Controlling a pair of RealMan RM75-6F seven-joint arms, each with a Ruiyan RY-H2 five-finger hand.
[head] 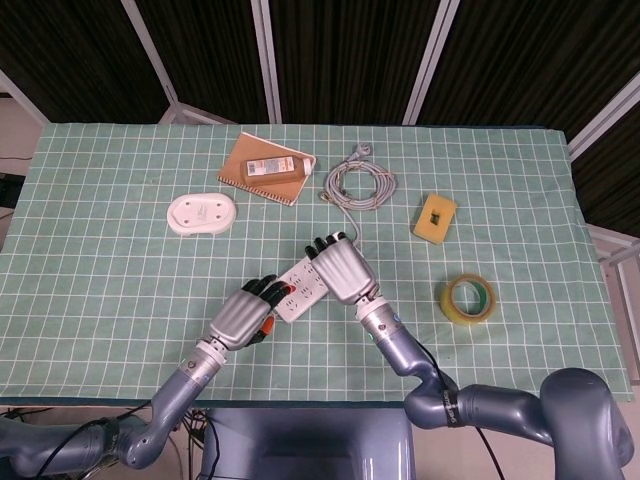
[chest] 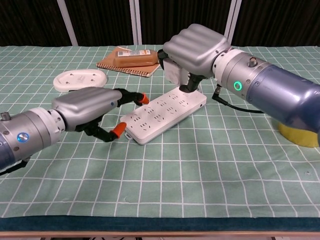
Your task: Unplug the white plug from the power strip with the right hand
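Note:
The white power strip (chest: 165, 112) lies slantwise on the green checked cloth, its sockets bare; in the head view only the strip's (head: 298, 292) far end is hidden under the right hand. My right hand (chest: 197, 47) hovers above the strip's far end and grips the white plug (chest: 174, 71), which hangs clear of the sockets. From the head camera the right hand (head: 340, 268) hides the plug. My left hand (chest: 87, 105) floats just off the strip's near end with fingers spread and nothing in it; the left hand (head: 243, 315) shows at the strip's lower left.
A coiled grey cable (head: 358, 183) lies beyond the strip. A notebook with a brown bottle (head: 272, 167) sits at the back left, a white oval dish (head: 202, 213) further left. A yellow sponge (head: 435, 218) and a tape roll (head: 468, 299) lie to the right.

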